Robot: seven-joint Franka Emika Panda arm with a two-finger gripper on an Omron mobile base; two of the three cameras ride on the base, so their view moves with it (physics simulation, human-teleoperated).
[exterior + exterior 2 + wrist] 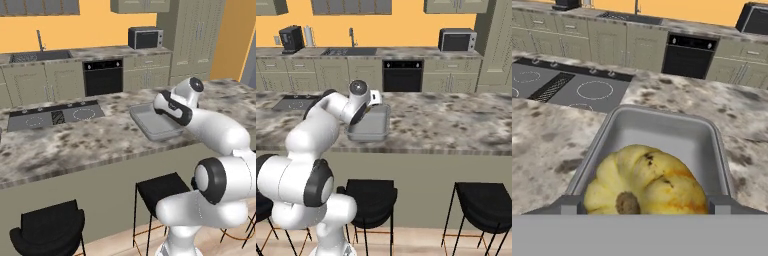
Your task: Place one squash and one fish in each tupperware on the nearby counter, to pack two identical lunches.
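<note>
Claw: the claw [643, 207] has its two tips set wide, one on each side of the yellow squash [646, 181], which seems clamped between them above the near end of the tupperware.
Yellow squash: round, ribbed, with the stem end turned to the camera. I judge it stiff, smooth and rather light, so it may slip; the widest part of the body is the best place to hold.
Tupperware: the grey tupperware [662, 131] stands on the marble surface [542, 145], with nothing seen lying on its bare floor; in the left base view the wrist covers part of it [150, 127].
Farther: cooktop [567, 87], then black oven [688, 55].
</note>
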